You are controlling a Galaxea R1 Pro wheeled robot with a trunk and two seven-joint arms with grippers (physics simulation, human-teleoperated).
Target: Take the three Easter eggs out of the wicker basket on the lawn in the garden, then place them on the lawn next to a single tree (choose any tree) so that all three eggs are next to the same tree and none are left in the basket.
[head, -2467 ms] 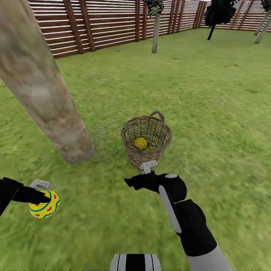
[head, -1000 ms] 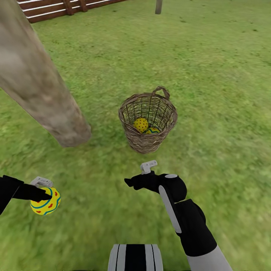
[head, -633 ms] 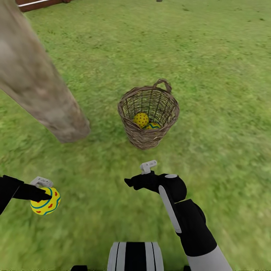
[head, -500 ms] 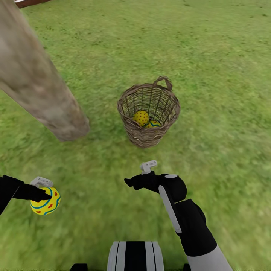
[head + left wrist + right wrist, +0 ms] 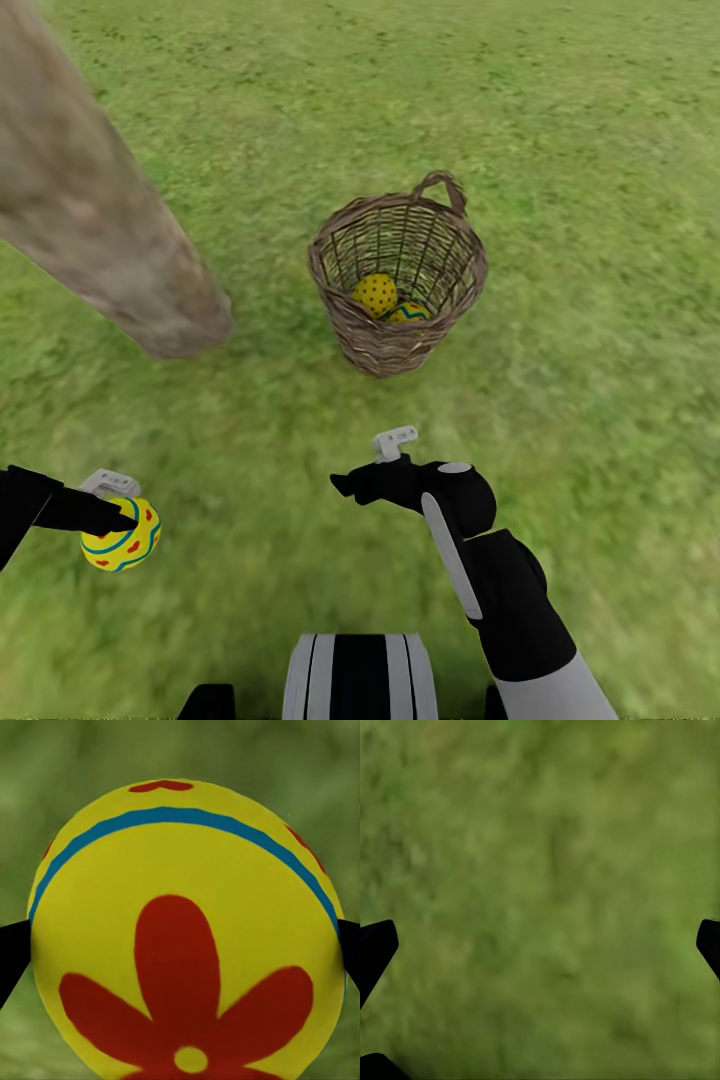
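Left gripper (image 5: 125, 520): clamped on one egg (image 5: 121, 535), held up over the grass at the head view's lower left. In the left wrist view that egg (image 5: 186, 937) sits right between the two dark fingertips, showing a red flower and a blue stripe.
Right gripper (image 5: 345, 487): fingers spread wide with nothing in them. The right wrist view has a dark fingertip (image 5: 375, 945) at each edge and plain grass between.
Right arm: reaches forward, with the gripper on the near side of the basket, apart from it.
Basket (image 5: 397, 345): stands upright on the lawn (image 5: 600, 250), one loop handle on the far rim.
Eggs in basket: two more down at the bottom, a dotted one (image 5: 375, 294) and a striped one (image 5: 408, 312) touching beside it.
Tree (image 5: 95, 215): thick grey-brown trunk, left of the basket, base near it but not touching.
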